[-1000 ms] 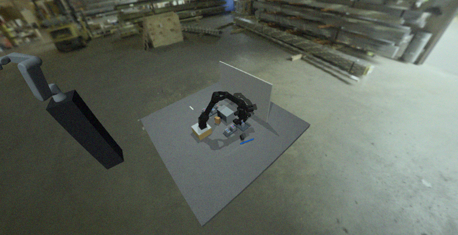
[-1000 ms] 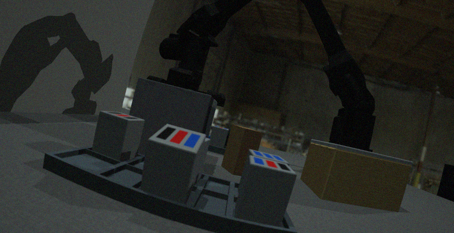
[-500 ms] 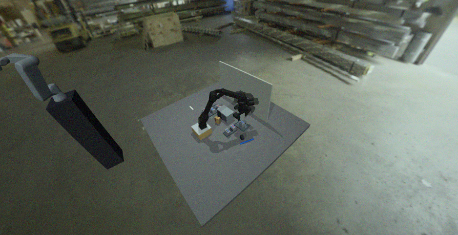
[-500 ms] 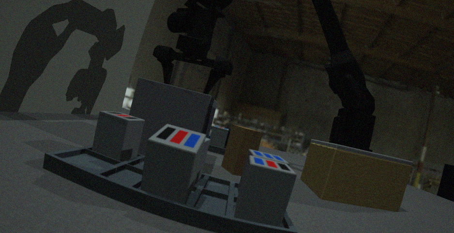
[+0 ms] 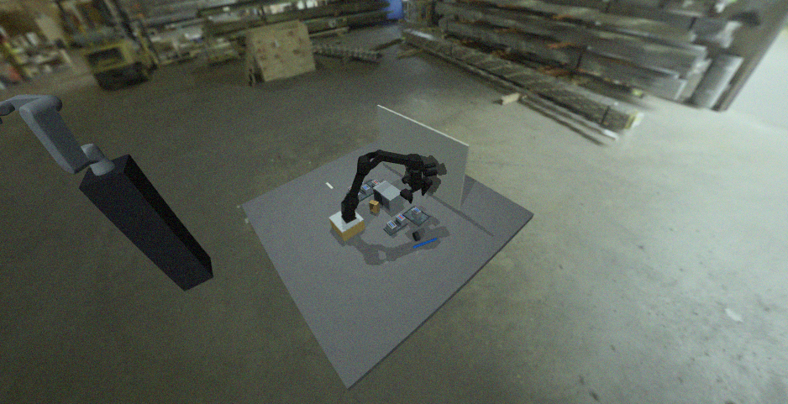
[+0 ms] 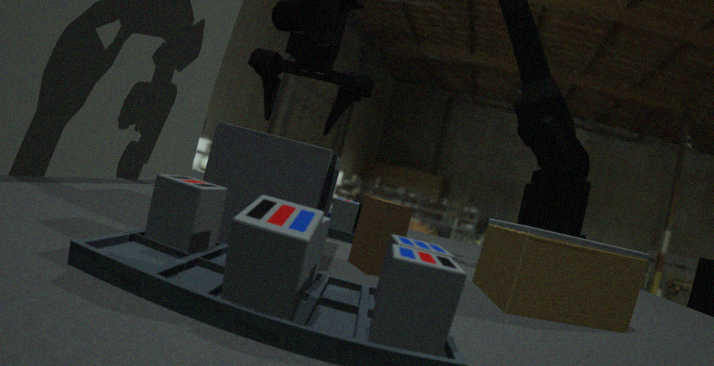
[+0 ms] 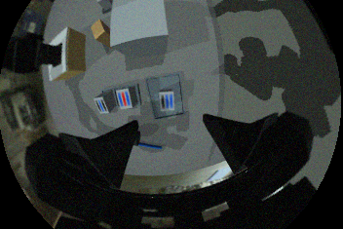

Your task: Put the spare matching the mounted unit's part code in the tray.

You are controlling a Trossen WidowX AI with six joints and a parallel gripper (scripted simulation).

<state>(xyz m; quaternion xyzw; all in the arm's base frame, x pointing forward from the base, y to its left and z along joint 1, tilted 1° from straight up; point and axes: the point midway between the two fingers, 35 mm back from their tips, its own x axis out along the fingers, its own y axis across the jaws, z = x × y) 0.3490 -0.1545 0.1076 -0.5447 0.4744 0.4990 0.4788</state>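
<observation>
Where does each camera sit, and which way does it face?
Top: high and far off, looking down at the mat; the whole arm shows.
Exterior: low beside the tray, looking up past the cubes; arm and open gripper show.
Wrist: on the gripper, looking down; the jaws and the arm's base show.
Shared: exterior and wrist both see the big grey unit.

The slim matte black jointed arm [image 5: 380, 160] is made of rounded links with thicker joints. Its wide black parallel-jaw gripper [image 6: 304, 101] has a flat crossbar and two pointed, tapering fingers. No markings or cables can be made out.
</observation>
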